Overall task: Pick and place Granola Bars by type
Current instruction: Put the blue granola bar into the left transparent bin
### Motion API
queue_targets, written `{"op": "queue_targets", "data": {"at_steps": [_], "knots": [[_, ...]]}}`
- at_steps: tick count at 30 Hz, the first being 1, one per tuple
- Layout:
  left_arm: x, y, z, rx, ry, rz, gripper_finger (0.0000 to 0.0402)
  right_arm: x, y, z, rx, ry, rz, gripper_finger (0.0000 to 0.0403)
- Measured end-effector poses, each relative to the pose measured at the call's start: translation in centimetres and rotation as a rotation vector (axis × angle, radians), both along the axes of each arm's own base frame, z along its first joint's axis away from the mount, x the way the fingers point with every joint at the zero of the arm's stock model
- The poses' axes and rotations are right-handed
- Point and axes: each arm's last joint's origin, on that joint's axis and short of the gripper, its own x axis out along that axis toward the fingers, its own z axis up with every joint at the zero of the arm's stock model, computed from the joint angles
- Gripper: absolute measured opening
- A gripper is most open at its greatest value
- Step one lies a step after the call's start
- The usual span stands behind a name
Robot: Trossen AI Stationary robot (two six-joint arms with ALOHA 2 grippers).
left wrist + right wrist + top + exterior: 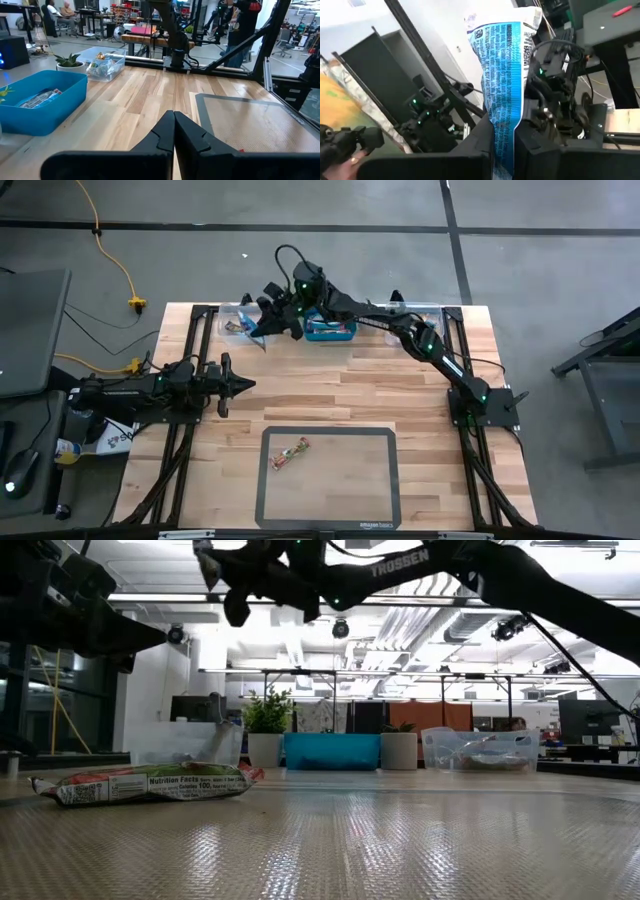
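- So the right gripper (502, 145) is clamped on a light blue bar (502, 75), top centre of the overhead shot, near the blue bin (330, 330).
- Left gripper (174, 131) sits closed, mid-left.
- Next: probably lower it into the left clear bin and let go.

The right pincer (272, 308) is raised at the table's far edge, clamped; the left pincer (243, 385) rests closed.

Grey concrete floor (560, 240) (yellow cable (112, 255) trailing), bright ceiling lights (300, 645), distant workbenches (150, 39).
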Motion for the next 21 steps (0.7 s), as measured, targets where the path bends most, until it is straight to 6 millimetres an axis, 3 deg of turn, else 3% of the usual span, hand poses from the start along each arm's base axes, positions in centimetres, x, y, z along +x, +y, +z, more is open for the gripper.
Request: {"op": "queue_targets", "data": {"at_steps": [8,11,16,21], "knots": [[0.0,0.0,0.0,0.0,0.0,0.0,0.0001,-2.7,-0.4,5.2,-0.061,-0.111,-0.033,0.0017],[0.0,0.0,0.0,0.0,0.0,0.0,0.0001,-3.6,-1.2,6.1,-0.092,-0.143,-0.057,0.0017],[0.0,0.0,0.0,0.0,0.0,0.0,0.0001,-4.9,-4.4,6.1,-0.125,-0.151,-0.194,0.0017],[0.0,0.0,0.0,0.0,0.0,0.0,0.0001,-5.9,-7.4,3.6,-0.28,-0.01,-0.434,0.0017]]}}
